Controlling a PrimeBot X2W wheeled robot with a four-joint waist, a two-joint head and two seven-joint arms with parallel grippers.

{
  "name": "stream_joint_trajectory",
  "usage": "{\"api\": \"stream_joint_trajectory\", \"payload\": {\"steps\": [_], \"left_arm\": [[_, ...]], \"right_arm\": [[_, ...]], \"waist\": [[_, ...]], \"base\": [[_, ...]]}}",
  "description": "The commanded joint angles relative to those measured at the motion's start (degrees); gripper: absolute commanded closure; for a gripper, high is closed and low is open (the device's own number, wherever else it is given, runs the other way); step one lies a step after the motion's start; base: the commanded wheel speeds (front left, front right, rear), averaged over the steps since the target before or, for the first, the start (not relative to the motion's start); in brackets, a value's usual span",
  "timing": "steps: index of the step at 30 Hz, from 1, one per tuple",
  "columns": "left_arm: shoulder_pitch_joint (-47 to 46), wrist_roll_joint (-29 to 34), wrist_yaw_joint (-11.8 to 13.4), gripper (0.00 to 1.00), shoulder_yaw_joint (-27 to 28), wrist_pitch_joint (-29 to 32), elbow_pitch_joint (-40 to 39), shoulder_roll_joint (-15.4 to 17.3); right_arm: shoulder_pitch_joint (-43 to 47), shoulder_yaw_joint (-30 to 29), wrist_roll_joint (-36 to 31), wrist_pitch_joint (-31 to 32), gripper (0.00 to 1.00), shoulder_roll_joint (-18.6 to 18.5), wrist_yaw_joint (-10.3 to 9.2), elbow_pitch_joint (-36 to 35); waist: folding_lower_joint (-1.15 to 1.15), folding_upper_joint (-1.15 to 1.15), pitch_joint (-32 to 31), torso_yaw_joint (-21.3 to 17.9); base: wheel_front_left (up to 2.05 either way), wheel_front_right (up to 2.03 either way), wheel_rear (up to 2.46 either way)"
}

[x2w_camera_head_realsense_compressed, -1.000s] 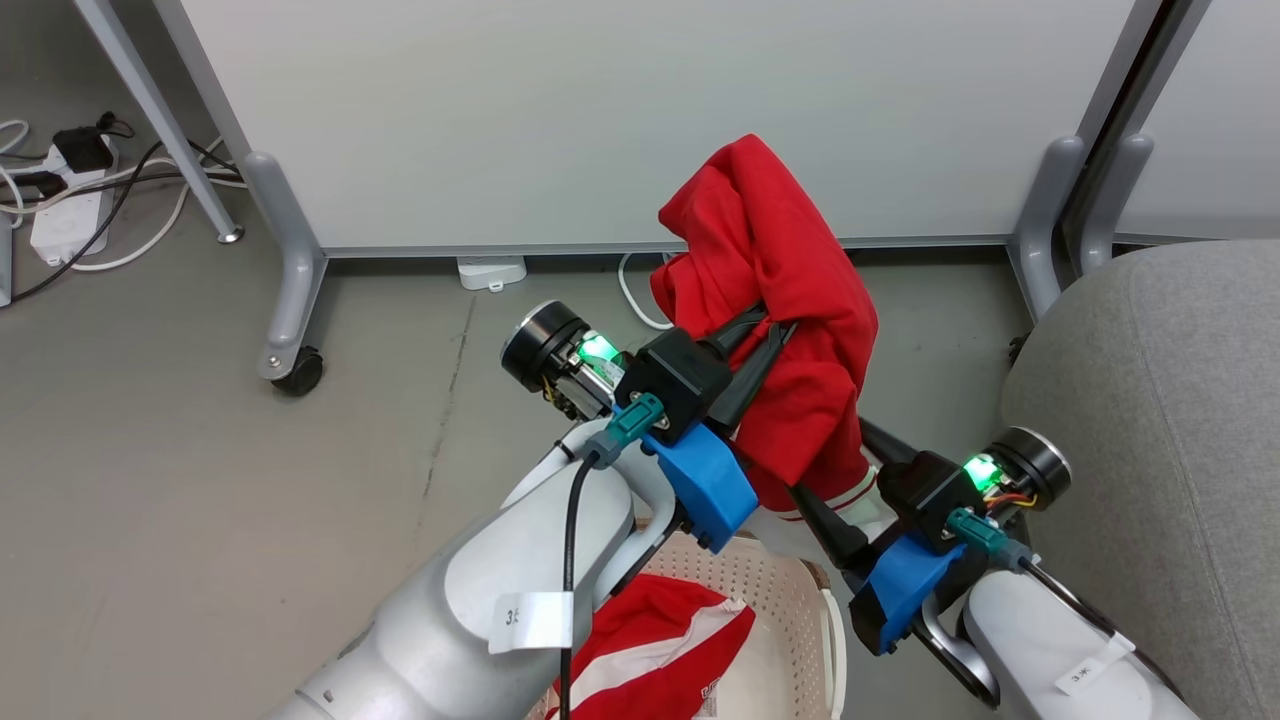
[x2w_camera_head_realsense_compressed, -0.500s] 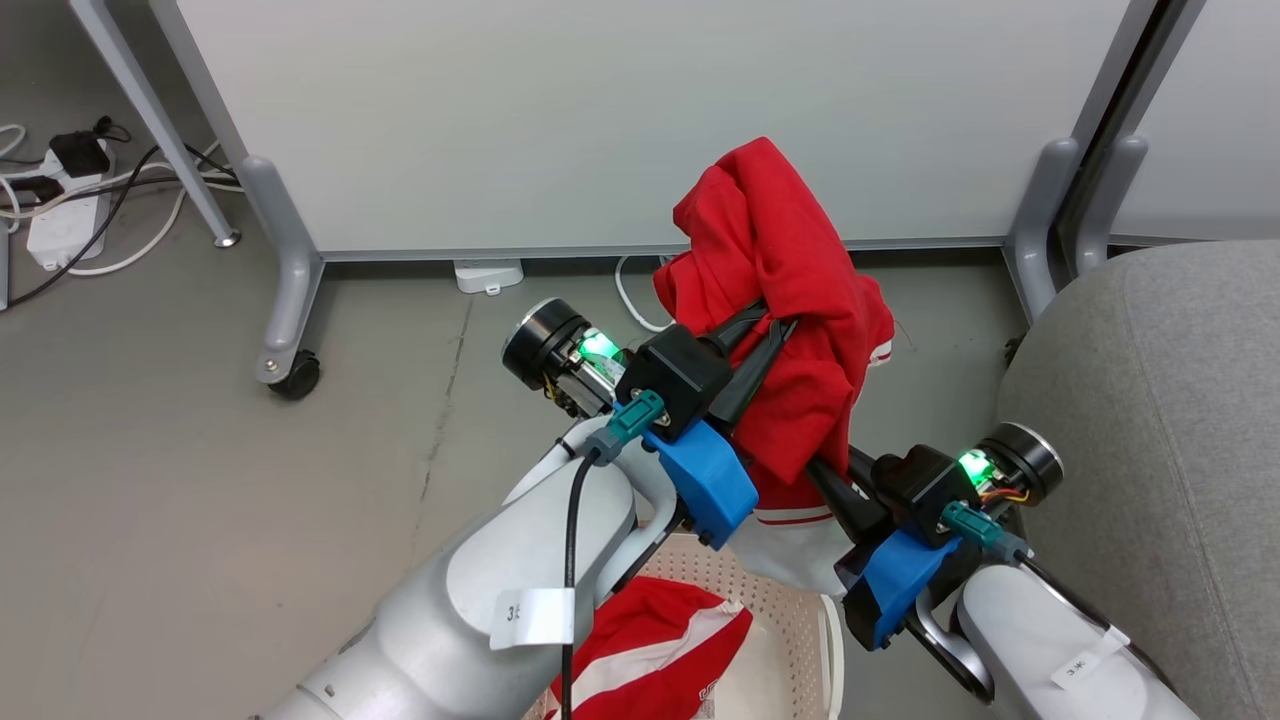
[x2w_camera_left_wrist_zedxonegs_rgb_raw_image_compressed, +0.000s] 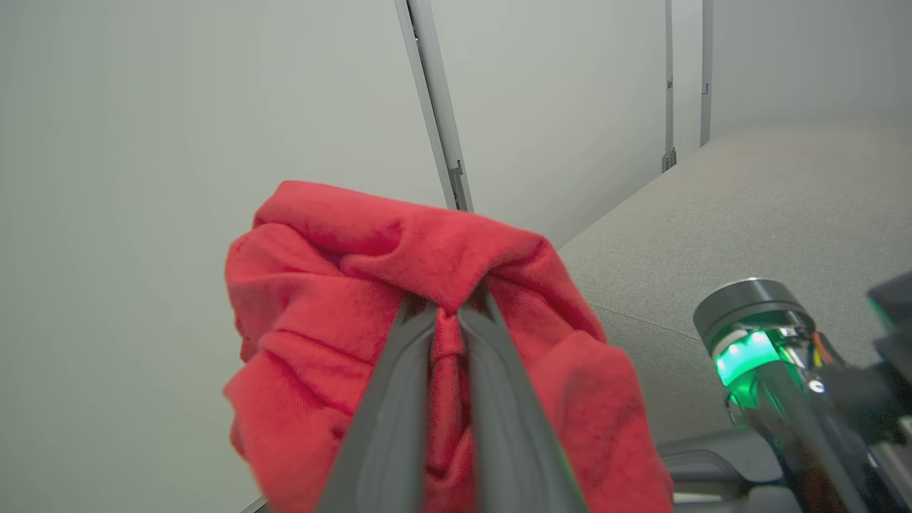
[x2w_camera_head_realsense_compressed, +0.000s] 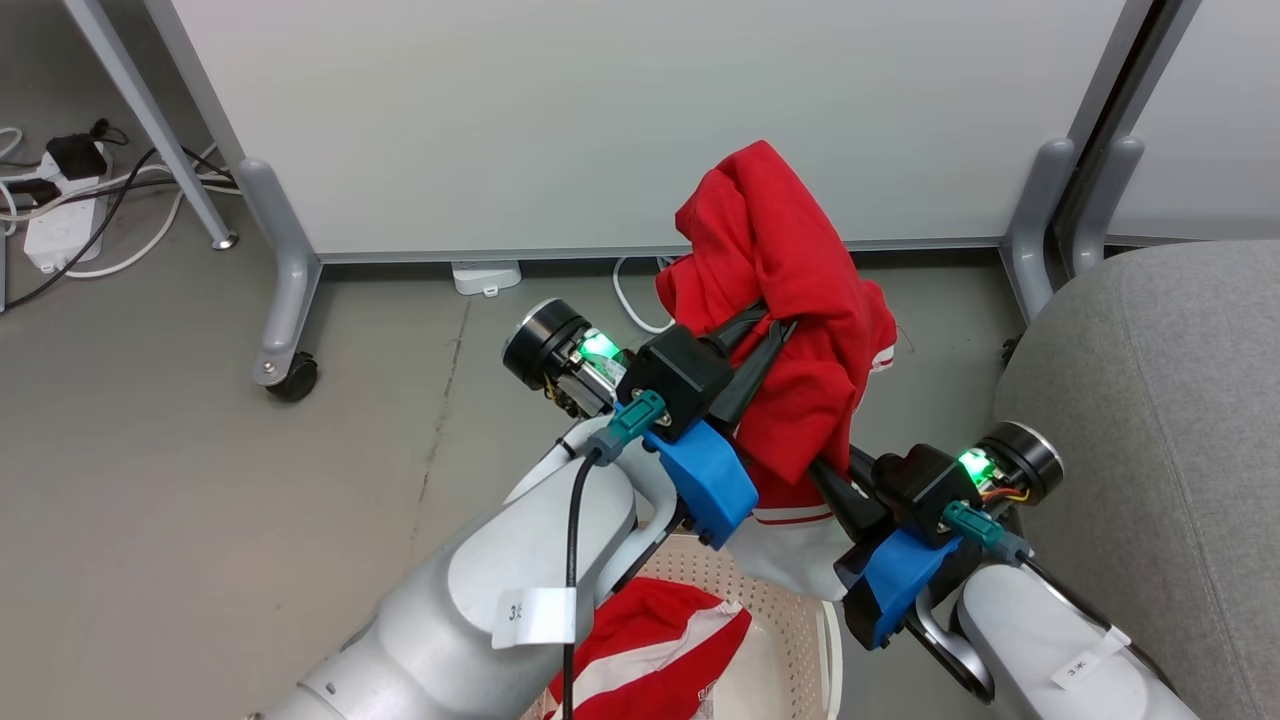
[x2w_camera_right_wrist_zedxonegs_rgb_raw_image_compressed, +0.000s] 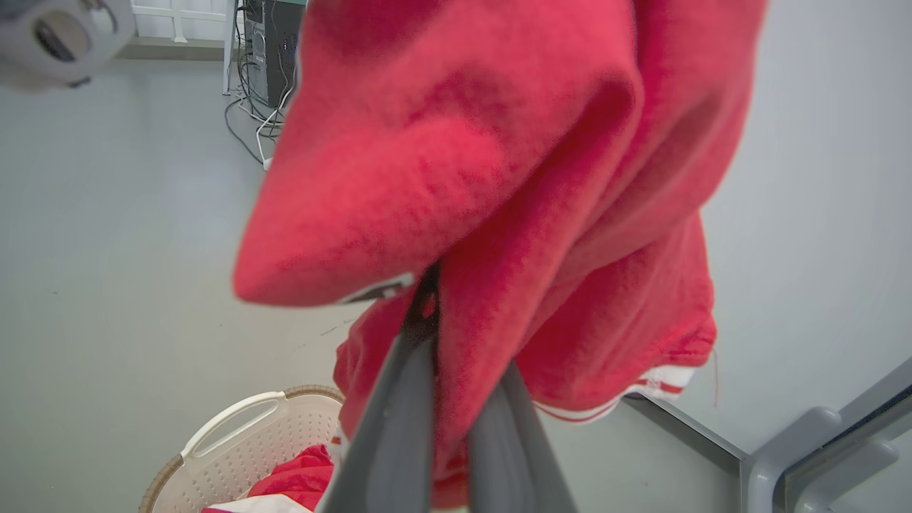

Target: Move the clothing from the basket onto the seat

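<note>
We hold one red garment [x2w_camera_head_realsense_compressed: 790, 290] aloft over the far rim of the basket [x2w_camera_head_realsense_compressed: 795, 600]. The left gripper [x2w_camera_left_wrist_zedxonegs_rgb_raw_image_compressed: 447, 313] has its jaws clenched on the upper folds, and the right gripper [x2w_camera_head_realsense_compressed: 828, 480] has its jaws clamped on the lower part. The second garment [x2w_camera_head_realsense_compressed: 660, 650] lies inside the basket, with the seat [x2w_camera_head_realsense_compressed: 1150, 400] just to the right.

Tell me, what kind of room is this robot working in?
Probably a lab or office test space, not a home: pale partition panels on castors, a bare grey floor, and a plugged-in power strip.

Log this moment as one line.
left gripper: shut on red garment | right gripper: shut on red garment | second garment: in basket | seat: to robot's right
</note>
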Motion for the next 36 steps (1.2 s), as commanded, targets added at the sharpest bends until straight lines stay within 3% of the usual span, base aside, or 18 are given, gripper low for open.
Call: {"api": "stream_joint_trajectory", "payload": {"steps": [1, 3, 4, 5, 24, 36], "left_arm": [[-0.85, -0.37, 0.3, 1.0, -0.16, -0.36, 0.11, -0.07], [-0.88, -0.4, 0.57, 1.0, -0.01, -0.33, 0.19, -0.08], [-0.89, -0.37, 0.72, 0.08, 0.04, -0.37, 0.18, -0.07], [-0.94, -0.22, 0.99, 0.0, 0.11, -0.41, 0.12, -0.08], [-0.66, 0.5, 1.52, 0.0, 0.49, -0.65, -0.16, 0.03], [-0.82, 0.75, 1.78, 0.0, 0.59, -0.69, -0.52, 0.34]], "right_arm": [[0.35, -0.13, 0.14, -0.21, 1.0, 0.11, 0.01, -0.25], [0.42, -0.17, 0.15, -0.21, 1.0, 0.06, 0.01, -0.29], [0.44, -0.2, 0.15, -0.21, 1.0, 0.05, 0.01, -0.32], [0.45, -0.22, 0.14, -0.21, 1.0, 0.05, 0.01, -0.34], [1.32, -1.38, 0.28, -0.21, 1.0, -0.27, 0.01, -0.68], [1.12, -5.96, -0.29, -0.21, 1.0, -0.65, 0.01, -1.6]], "waist": [[0.0, 0.0, 0.01, 0.03], [0.0, 0.0, 0.02, 0.04], [0.0, 0.0, 0.02, 0.04], [0.0, 0.0, 0.01, 0.03], [0.0, 0.0, -0.02, -0.63], [0.0, 0.0, 1.35, -2.38]], "base": [[0.0, 0.0, 0.0], [0.0, 0.0, 0.0], [0.0, 0.0, 0.0], [0.0, 0.0, 0.0], [0.0, 0.0, 0.0], [0.0, 0.0, 0.0]]}}
